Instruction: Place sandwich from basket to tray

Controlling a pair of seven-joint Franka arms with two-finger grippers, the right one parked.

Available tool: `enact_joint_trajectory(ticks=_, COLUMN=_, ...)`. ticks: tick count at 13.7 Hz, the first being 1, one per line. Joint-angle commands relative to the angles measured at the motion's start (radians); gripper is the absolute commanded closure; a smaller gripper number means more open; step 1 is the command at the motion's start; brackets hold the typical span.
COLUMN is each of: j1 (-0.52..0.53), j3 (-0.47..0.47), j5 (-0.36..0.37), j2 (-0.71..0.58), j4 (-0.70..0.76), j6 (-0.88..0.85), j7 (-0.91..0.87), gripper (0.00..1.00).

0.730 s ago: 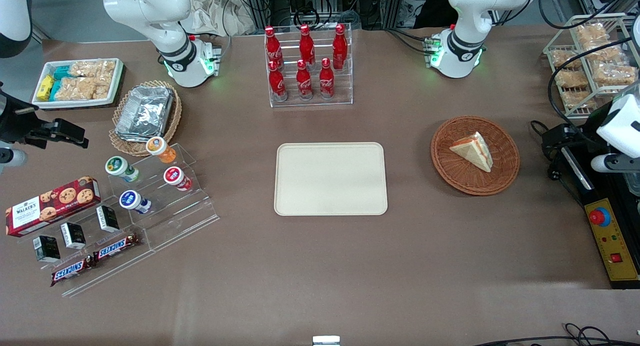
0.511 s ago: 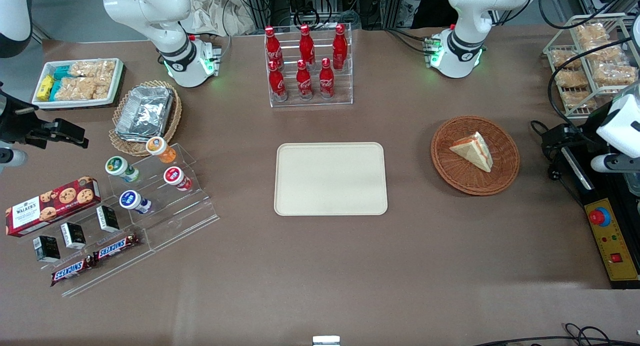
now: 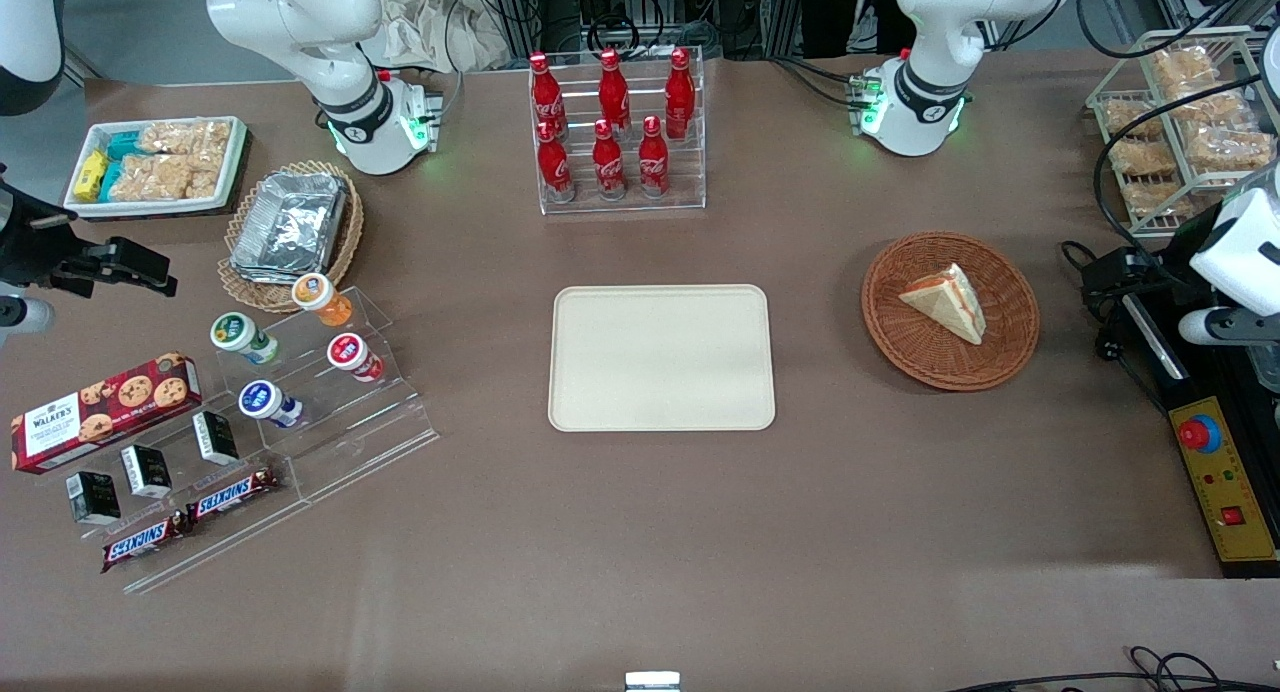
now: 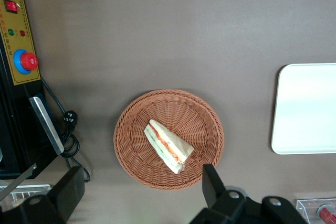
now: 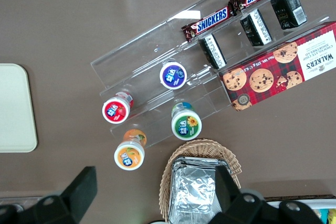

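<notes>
We are at the approach step — nothing is grasped yet. Our pincer (image 4: 139,195) hangs open, high above the basket (image 4: 169,139), the sandwich (image 4: 168,146) lying inside beneath it. Next we descend, straddle the wedge, close, then carry it to the tray (image 4: 307,108) — well apart.

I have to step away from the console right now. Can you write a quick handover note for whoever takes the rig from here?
Gripper: open, holding nothing, high above the basket at the working arm's end of the table.
Sandwich: lying in the basket, untouched.
Tray: mid-table, beside the basket, nothing on it.
Done: nothing yet beyond lining up over the basket.
Left: descend, grasp the sandwich, lift it, carry it across, set it on the tray.
</notes>
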Motion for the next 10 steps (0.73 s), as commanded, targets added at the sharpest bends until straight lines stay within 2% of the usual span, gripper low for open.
enact_joint_trajectory(ticks=1, j1=0.0, j3=-0.004, j5=0.003, j2=-0.02, j4=0.001, j6=-0.055, j7=-0.015, gripper=0.0)
enact_joint_trajectory(ticks=4, j1=0.0, j3=-0.003, j5=-0.002, j2=-0.044, j4=-0.03, j6=-0.084, j7=-0.016, gripper=0.0)
enact_joint_trajectory(ticks=10, j1=-0.001, j3=-0.004, j5=-0.02, j2=-0.21, j4=-0.325, j6=0.082, j7=-0.093, gripper=0.0)
